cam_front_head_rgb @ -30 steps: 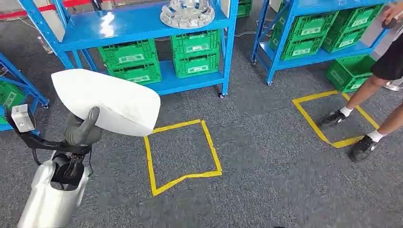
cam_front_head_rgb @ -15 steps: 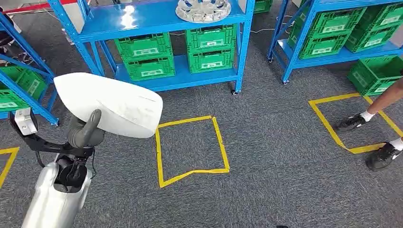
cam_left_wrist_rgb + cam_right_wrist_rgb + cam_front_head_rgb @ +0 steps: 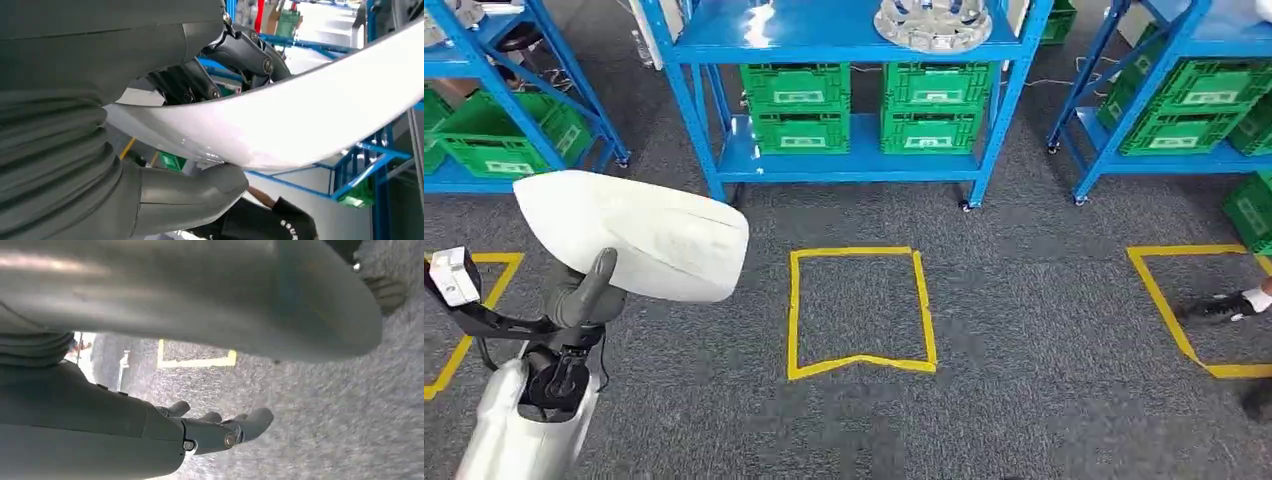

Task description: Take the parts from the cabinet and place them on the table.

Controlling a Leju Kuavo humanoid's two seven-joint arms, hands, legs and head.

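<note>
The grey carpet floor [image 3: 1024, 300] is rough and fuzzy, with yellow tape squares [image 3: 861, 310] stuck flat on it. Behind them stand blue metal racks [image 3: 854, 40] with hard, shiny shelves, green plastic crates [image 3: 799, 105] with little holes, and a round silver wheel part [image 3: 934, 22] on a shelf. The task's thing is the big white part [image 3: 639, 235], a long, smooth, curved shell like a car cover. It is up in the air in front of the robot, low on its left side, over the carpet. It looks stiff and glossy, so it may be slippery, and I think it is light for its size but wobbly because it is so wide. The best place to hold it seems to be the thin edge, with a thumb on one face and fingers on the other. The left hand [image 3: 589, 290] grips it just like that. The right hand [image 3: 215, 432] hangs over the carpet, holding nothing, fingers loose and apart.
</note>
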